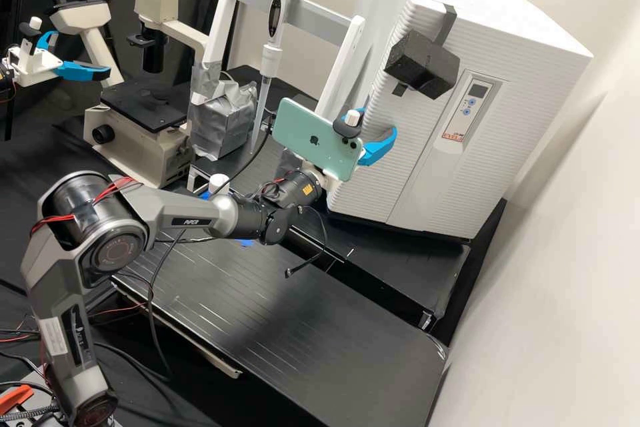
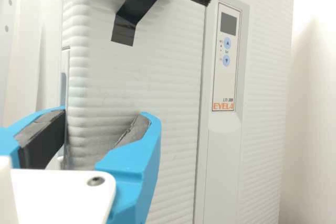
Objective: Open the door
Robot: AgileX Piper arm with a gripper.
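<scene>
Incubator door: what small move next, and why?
I'd probably ease the gripper slightly closer, then close it on the edge of the incubator door. The door looks shut, and in the wrist view the fingers stand apart across that edge, one in front of the ribbed face, the other by the seam at its side.

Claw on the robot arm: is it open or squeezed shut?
Open. In the close-up from the wrist, the claw's two blue fingers stand apart, with a gap between them.

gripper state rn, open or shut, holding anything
Gripper: open, blue fingers spread apart by the white cabinet's edge; whether they touch it, I can't tell.
</scene>
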